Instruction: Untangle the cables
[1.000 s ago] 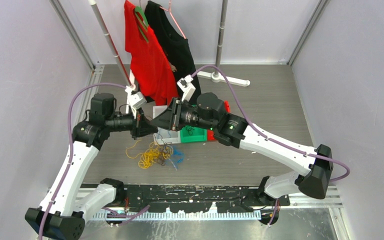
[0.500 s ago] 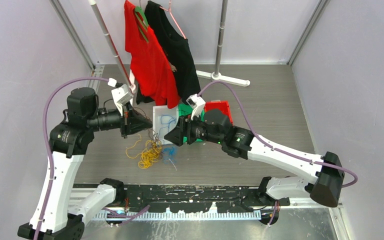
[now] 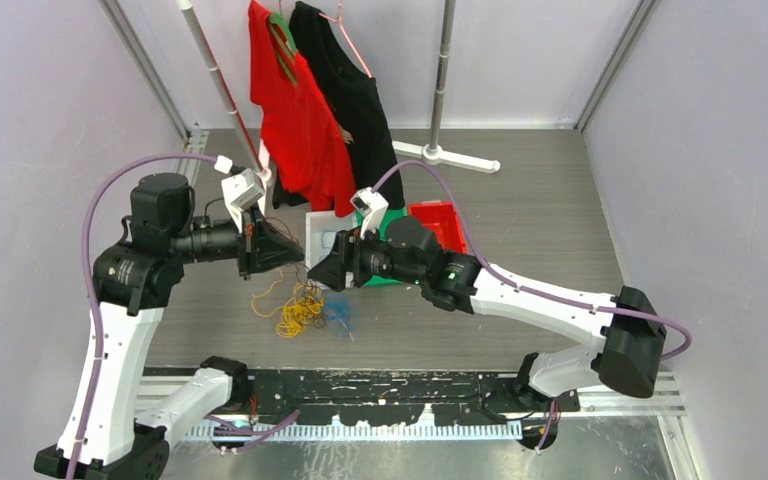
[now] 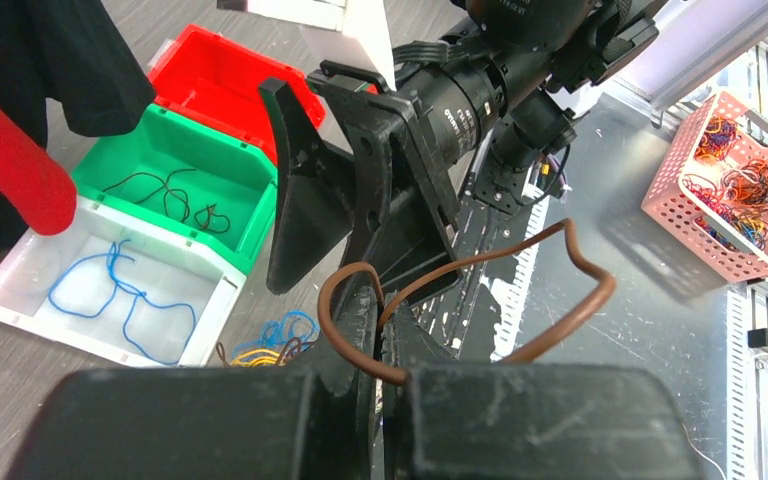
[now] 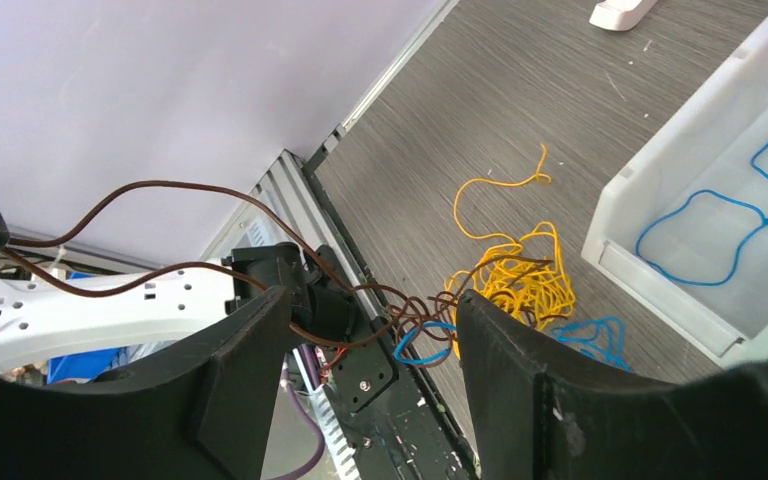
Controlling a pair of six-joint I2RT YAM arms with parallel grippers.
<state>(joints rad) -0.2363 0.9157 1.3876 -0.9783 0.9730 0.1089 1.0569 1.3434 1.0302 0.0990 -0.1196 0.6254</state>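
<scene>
The cables (image 3: 300,310) lie as a tangled bunch of yellow-orange, blue and brown cords on the grey floor between the arms; they also show in the right wrist view (image 5: 520,270). My left gripper (image 3: 298,255) is raised above the bunch. In the left wrist view it (image 4: 385,300) is shut on a brown cable (image 4: 570,300) that loops out to the right. My right gripper (image 3: 326,274) faces it, open. In the right wrist view (image 5: 375,300) brown cable strands (image 5: 160,190) run from the bunch up across the gap between its fingers, untouched.
A white bin (image 3: 317,235) holds a blue cord (image 5: 720,220). A green bin (image 4: 250,180) holds black cords, and a red bin (image 3: 438,222) stands beside it. A red shirt (image 3: 295,120) and a black shirt (image 3: 350,90) hang behind. A pink basket (image 4: 720,170) holds more cables.
My left gripper pulled back to the left and up with the brown cable. My right gripper dropped, then moved left toward the left gripper, over the bunch.
</scene>
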